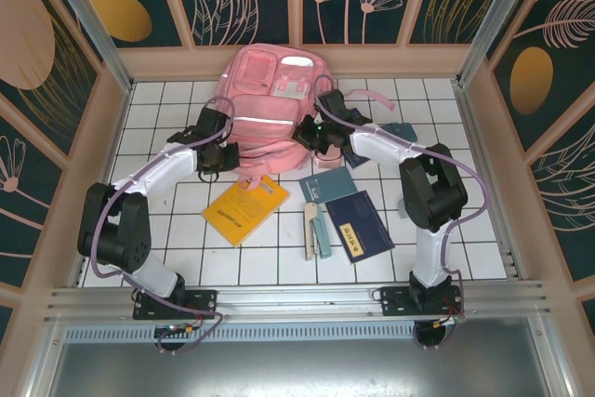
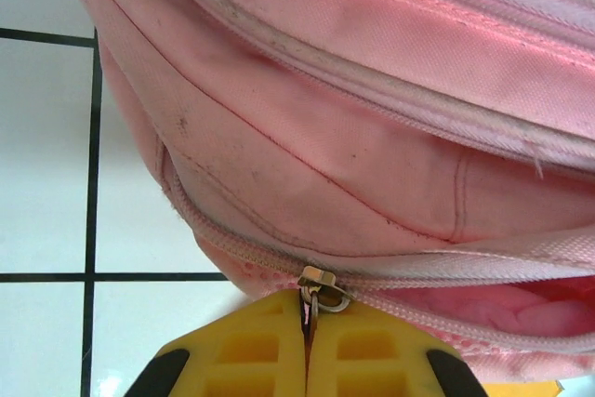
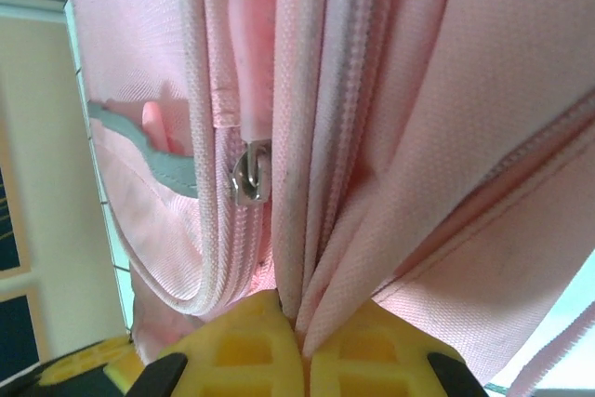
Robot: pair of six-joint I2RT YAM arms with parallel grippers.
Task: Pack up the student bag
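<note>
Bag (image 1: 274,90): pink woven fabric with piped seams, lying at the far middle of the white tiled table (image 1: 260,265). The label on the dark blue booklet (image 1: 360,226) is showing too small to read.

Left gripper (image 2: 307,321): the left wrist view is showing its yellow fingers pinching a metal zip pull (image 2: 316,290).

Right gripper (image 3: 302,327): it is clamping a fold of bag fabric. Its wrist view is also showing a second slider (image 3: 249,174) with a pink tab.

Yellow book (image 1: 244,209): lying just near of the bag.
</note>
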